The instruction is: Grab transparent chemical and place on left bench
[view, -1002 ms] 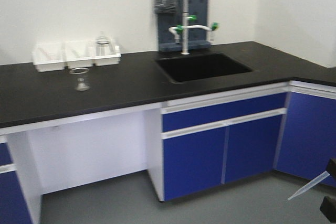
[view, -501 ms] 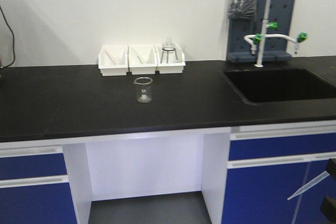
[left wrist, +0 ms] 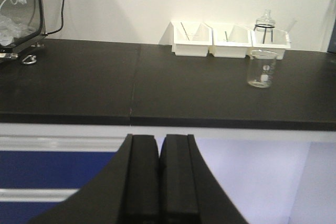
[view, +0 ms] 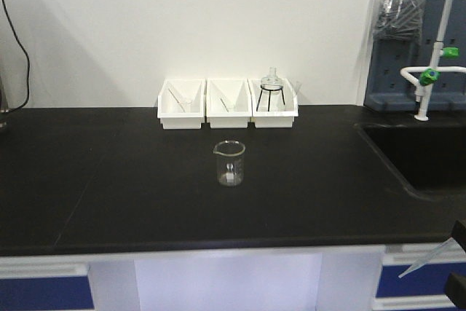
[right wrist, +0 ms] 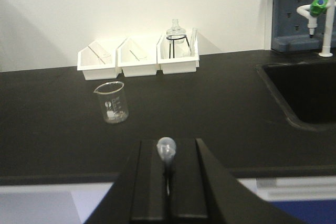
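The transparent chemical is a colourless pipette (view: 429,258) held in my right gripper (view: 458,258) at the lower right, in front of the bench edge, with its tapered tip pointing down-left. In the right wrist view its rounded bulb (right wrist: 166,149) sticks up between the closed fingers of the right gripper (right wrist: 168,142). The left bench (view: 109,180) is a matte black countertop at a white wall, straight ahead. My left gripper (left wrist: 159,138) is shut and empty, below the front edge of the bench (left wrist: 79,87).
Three white bins (view: 228,111) stand at the wall; the right one holds a glass flask on a wire stand (view: 271,91). A glass beaker (view: 229,163) stands mid-bench. A black sink (view: 426,154) and a tap with green knobs (view: 431,74) are at the right.
The view has swung left and closer to the bench: bins and beaker now sit in the centre and the sink is at the right edge. The pipette stays in the right gripper.
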You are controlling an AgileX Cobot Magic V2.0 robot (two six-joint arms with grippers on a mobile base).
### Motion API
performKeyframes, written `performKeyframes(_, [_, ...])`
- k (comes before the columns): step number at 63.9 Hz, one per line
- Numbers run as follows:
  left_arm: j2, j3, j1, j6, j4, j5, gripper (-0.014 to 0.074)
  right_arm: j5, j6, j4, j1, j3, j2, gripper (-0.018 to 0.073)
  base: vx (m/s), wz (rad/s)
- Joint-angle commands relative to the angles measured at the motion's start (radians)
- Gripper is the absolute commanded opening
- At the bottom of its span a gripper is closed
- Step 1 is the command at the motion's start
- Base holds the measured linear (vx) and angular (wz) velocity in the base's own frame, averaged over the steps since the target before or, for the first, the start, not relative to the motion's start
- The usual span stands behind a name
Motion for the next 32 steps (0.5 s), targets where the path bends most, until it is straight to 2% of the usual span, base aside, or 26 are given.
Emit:
performKeyframes(1, [-0.019, 0.016, -0.002, -0.008, -0.001, -0.078, -0.0003, -0.080, -0.001, -0.002, -0.002, -0.029, -0.006, -0.0008, 0.47, 0.06])
performKeyframes(32, [-0.019, 0.016, -0.002, -0.008, -0.001, -0.078, -0.0003, -0.080, -0.001, -0.002, -0.002, -0.029, -0.006, -0.0008, 0.44, 0.01])
